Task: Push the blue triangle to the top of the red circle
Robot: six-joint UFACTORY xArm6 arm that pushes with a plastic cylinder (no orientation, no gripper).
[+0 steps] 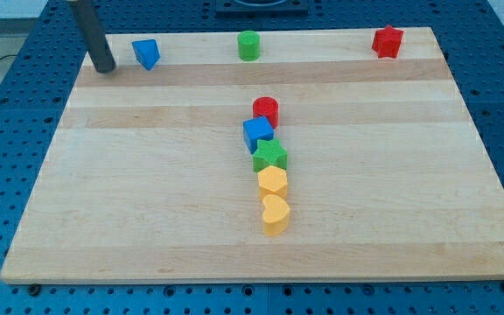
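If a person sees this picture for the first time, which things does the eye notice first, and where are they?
First comes the tight column of five blocks at the board's middle: red circle, blue cube, green star, yellow hexagon, yellow heart, top to bottom. Next, my tip at the view's top left, just left of the blue triangle. A green cylinder and a red star stand alone along the top edge.

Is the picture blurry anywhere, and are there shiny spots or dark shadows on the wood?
Camera view: the blocks look sharp, like the blue triangle and red circle; only the rod above my tip looks slightly soft. The wooden board is evenly lit with no strong glare. Shadows are faint, just small soft ones hugging each block.
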